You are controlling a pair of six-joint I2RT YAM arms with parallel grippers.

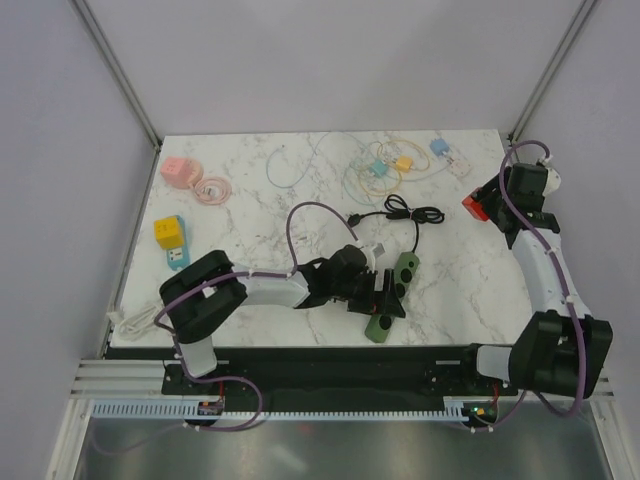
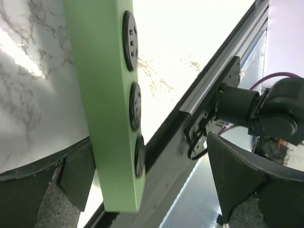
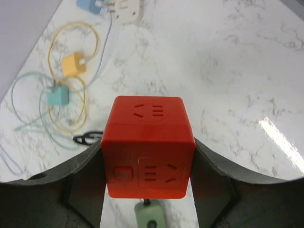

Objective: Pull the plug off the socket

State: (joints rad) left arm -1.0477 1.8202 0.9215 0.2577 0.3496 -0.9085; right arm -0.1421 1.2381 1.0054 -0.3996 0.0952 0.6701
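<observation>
A green power strip (image 1: pixel 392 290) with three black sockets lies near the table's front edge. In the left wrist view the strip (image 2: pixel 102 95) stands between my left gripper's (image 2: pixel 152 166) fingers, close against the left finger (image 2: pixel 71 175) and far from the right one (image 2: pixel 237 175). The left gripper (image 1: pixel 388 297) is open. No plug shows in the strip's sockets. My right gripper (image 1: pixel 482 208) is shut on a red cube socket (image 3: pixel 148 142), held above the table at the right. No plug shows on its visible faces. The strip's end (image 3: pixel 149 216) shows below the cube.
The strip's black cable (image 1: pixel 415 214) coils behind it. At the back lie a blue plug (image 3: pixel 92 4) against a white socket (image 3: pixel 126 9), a yellow plug (image 3: pixel 76 64) and a teal plug (image 3: pixel 58 96) with looped cables. A pink socket (image 1: pixel 178 170) and a yellow cube (image 1: pixel 169 231) lie at left.
</observation>
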